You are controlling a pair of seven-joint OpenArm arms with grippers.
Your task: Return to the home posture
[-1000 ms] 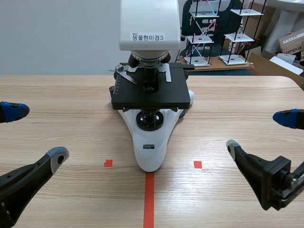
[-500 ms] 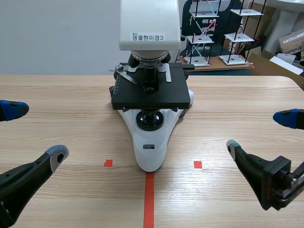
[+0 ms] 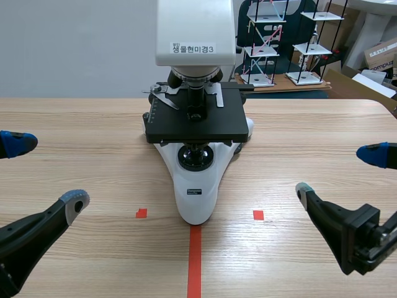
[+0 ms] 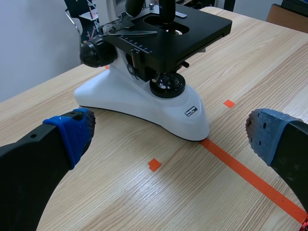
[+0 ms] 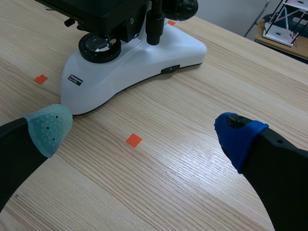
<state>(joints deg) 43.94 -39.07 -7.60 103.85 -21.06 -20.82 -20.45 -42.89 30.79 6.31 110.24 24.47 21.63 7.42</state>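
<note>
Microscope stands between left claw and right claw, untouched.

You are in what reads as a laboratory or teaching lab: a white compound microscope with a Korean label stands on your wooden table, with rod-and-plate frame models on a bench behind and cardboard boxes stored alongside.

The microscope stands at the middle of the surface, its base toward the near edge. The left jaws sit near and left of it, the right jaws near and right, both well apart from it. Small racks stand far right, behind the surface.
</note>
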